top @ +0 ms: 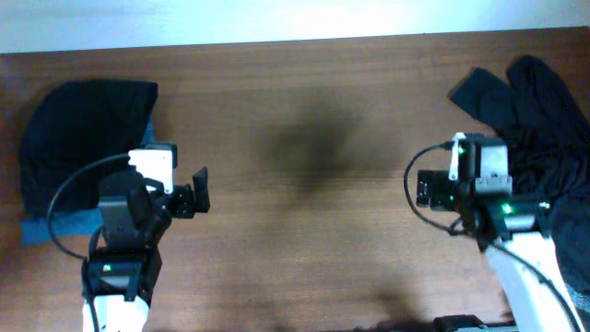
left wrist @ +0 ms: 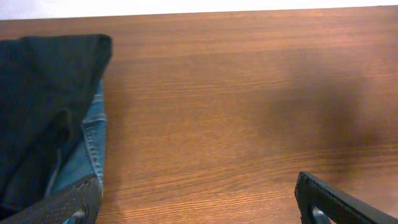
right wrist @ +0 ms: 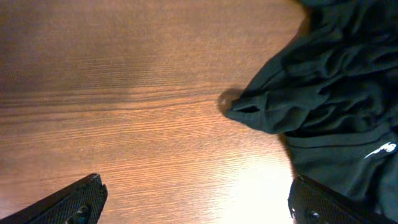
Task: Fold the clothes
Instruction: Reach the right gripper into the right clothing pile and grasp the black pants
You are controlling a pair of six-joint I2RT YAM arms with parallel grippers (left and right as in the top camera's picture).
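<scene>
overhead: two clothes piles, left pile (top: 78, 138), right pile (top: 544, 101); one denim piece (top: 60, 226).

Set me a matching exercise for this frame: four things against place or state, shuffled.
1. folded black garment
2. crumpled black garment heap
3. blue denim cloth
4. left gripper

a. open over the brown wooden table
b. piled at the right end
c. under the folded garment
d. topmost at the left end

Pairs: 1-d, 2-b, 3-c, 4-a
</scene>
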